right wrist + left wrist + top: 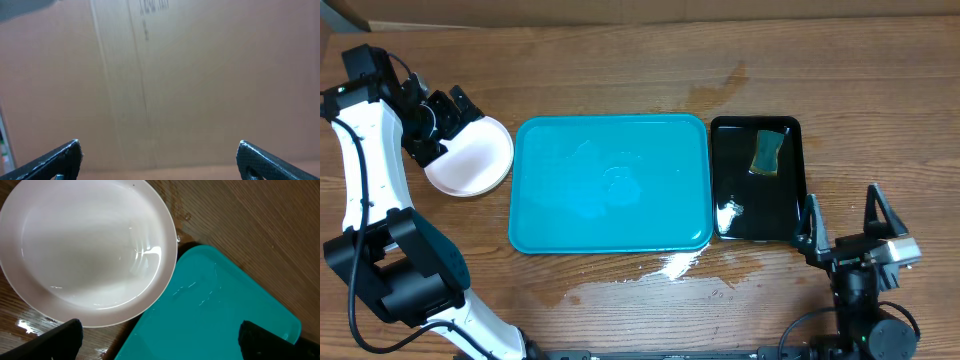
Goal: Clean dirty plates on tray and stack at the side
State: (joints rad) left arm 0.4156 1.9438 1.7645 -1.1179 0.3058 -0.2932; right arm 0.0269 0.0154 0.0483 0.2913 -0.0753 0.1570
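A white plate rests on the wooden table just left of the tray, which is turquoise and holds only a film of water. In the left wrist view the plate looks clean and wet, beside the tray corner. I cannot tell whether other plates lie under it; no lime-green rim shows. My left gripper is open and empty over the plate's far left edge. My right gripper is open and empty near the front right, facing a cardboard wall.
A glossy black tray sits right of the turquoise tray, holding a yellow-green sponge. Water is spilled on the table in front of the tray. Cardboard boxes line the table's far edge.
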